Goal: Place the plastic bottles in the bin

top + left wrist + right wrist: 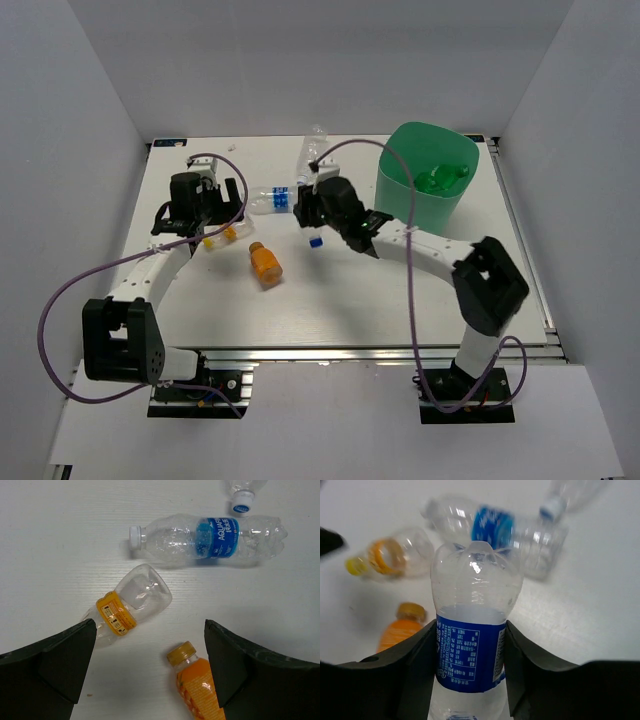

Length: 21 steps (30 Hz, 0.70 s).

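A gripped bottle (470,645) sits between the right fingers (415,670), touching both. Beyond it on the surface (590,605) a long bottle (495,530) lies crosswise, a far bottle (552,507) just past its right end. Left of these fingers lie a short bottle (390,557) and, nearer, a squat bottle (402,627). That short bottle lies ahead of the left fingers (50,670), in line with their gap. The bin (400,195) stands to the right of the right fingers, a binned bottle (440,180) inside.

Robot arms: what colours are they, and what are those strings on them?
The left arm and right arm are white tubes with chunky black joints. A thin purple cable loops along each one. The fingers are black, wide and wedge-shaped.
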Each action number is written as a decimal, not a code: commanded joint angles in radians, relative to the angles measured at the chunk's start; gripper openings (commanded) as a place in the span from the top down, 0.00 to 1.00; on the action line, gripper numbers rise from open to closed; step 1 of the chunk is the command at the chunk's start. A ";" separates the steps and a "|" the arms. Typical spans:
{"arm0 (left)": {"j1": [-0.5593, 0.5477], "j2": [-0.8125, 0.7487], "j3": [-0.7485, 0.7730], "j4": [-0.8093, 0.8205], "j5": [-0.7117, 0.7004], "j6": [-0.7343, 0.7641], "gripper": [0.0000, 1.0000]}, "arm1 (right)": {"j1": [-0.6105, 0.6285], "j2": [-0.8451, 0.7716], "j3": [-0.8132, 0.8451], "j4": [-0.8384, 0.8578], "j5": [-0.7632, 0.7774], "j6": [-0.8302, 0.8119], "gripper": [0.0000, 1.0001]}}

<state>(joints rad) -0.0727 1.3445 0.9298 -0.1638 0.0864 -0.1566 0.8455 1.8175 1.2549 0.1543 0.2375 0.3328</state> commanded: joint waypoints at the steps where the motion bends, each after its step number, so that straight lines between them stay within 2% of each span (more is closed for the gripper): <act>1: 0.005 0.007 0.026 -0.011 -0.014 0.032 0.02 | -0.054 -0.165 0.116 0.077 0.000 -0.118 0.73; 6: 0.005 0.051 0.036 -0.019 -0.072 0.069 0.02 | -0.169 -0.270 0.290 -0.151 -0.033 -0.212 0.70; 10: 0.007 0.091 0.027 0.029 -0.142 0.153 0.02 | -0.345 -0.349 0.273 -0.219 -0.043 -0.183 0.69; 11: 0.005 0.102 0.023 0.036 -0.108 0.213 0.02 | -0.367 -0.375 0.255 -0.226 0.038 -0.184 0.68; 13: 0.007 0.125 0.021 0.050 -0.088 0.241 0.02 | -0.413 -0.395 0.247 -0.251 0.180 -0.212 0.60; 16: 0.007 0.171 0.015 0.073 -0.054 0.278 0.02 | -0.471 -0.399 0.245 -0.275 0.233 -0.232 0.56; 17: 0.007 0.189 0.020 0.070 -0.051 0.287 0.02 | -0.480 -0.396 0.251 -0.292 0.235 -0.235 0.53; 18: 0.007 0.208 0.023 0.057 -0.063 0.293 0.02 | -0.485 -0.391 0.270 -0.317 0.240 -0.239 0.36; 20: 0.007 0.269 0.046 0.038 -0.073 0.293 0.02 | -0.488 -0.388 0.275 -0.370 0.266 -0.247 0.13; 21: 0.008 0.289 0.055 0.024 -0.073 0.292 0.02 | -0.488 -0.391 0.264 -0.375 0.263 -0.255 0.11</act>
<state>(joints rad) -0.0708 1.5909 0.9409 -0.1207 0.0097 0.0967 0.3580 1.4300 1.5169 -0.1555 0.4412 0.1150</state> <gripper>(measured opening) 0.980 0.862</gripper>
